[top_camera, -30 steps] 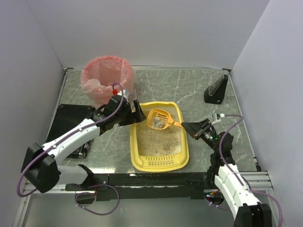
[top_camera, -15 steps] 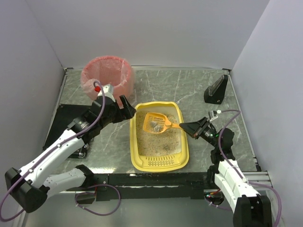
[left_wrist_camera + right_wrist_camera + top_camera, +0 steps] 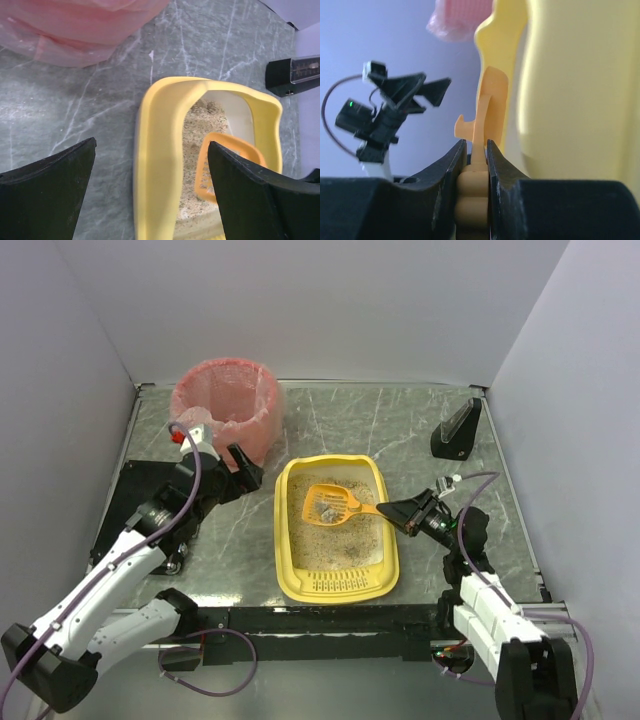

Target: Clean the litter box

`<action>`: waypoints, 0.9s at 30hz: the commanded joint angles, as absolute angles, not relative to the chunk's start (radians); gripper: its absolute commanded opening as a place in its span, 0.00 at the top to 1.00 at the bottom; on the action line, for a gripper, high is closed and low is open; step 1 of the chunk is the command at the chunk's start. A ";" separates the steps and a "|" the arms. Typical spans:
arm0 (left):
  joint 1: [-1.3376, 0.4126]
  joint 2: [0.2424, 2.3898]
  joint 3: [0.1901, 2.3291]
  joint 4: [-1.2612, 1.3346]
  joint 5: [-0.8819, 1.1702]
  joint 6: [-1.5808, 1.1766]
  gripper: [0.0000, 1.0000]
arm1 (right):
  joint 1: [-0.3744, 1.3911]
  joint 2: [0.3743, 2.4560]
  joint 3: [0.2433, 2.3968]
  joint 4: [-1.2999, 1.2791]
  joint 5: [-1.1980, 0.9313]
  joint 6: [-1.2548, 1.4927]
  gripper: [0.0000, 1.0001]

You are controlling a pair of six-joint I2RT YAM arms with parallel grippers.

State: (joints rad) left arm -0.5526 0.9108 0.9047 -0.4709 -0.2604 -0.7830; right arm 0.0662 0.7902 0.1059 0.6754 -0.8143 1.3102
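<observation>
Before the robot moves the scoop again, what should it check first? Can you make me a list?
1. Is the right claw shut on the handle of the scoop? Ok, in the wrist view both fingers pinch it.
2. Are there clumps in the scoop? Ok, some grey bits lie in it.
3. Is the scoop lifted free of the litter in the litter box? Cannot tell from above.
4. Is the way to the basket free? Not ok, the open left claw sits between box and basket.
5. Is the basket upright with its mouth open? Ok.
</observation>
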 commanded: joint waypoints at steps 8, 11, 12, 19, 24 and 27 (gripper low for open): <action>-0.500 0.925 0.890 -0.387 -0.208 -0.798 0.03 | 0.078 0.703 0.183 0.557 -0.750 1.224 1.00; -0.483 0.919 0.856 -0.359 -0.192 -0.805 0.03 | 0.074 0.669 0.202 0.511 -0.715 1.194 1.00; -0.482 0.920 0.851 -0.353 -0.181 -0.804 0.03 | 0.077 0.669 0.225 0.493 -0.695 1.187 1.00; -0.477 0.924 0.870 -0.373 -0.170 -0.818 0.03 | 0.113 0.830 0.360 0.629 -0.727 1.244 1.00; -0.477 0.876 0.845 -0.432 -0.205 -0.842 0.03 | 0.164 0.954 0.512 0.664 -0.718 1.293 1.00; -0.476 0.847 0.824 -0.449 -0.225 -0.865 0.03 | 0.224 1.034 0.644 0.612 -0.698 1.287 1.00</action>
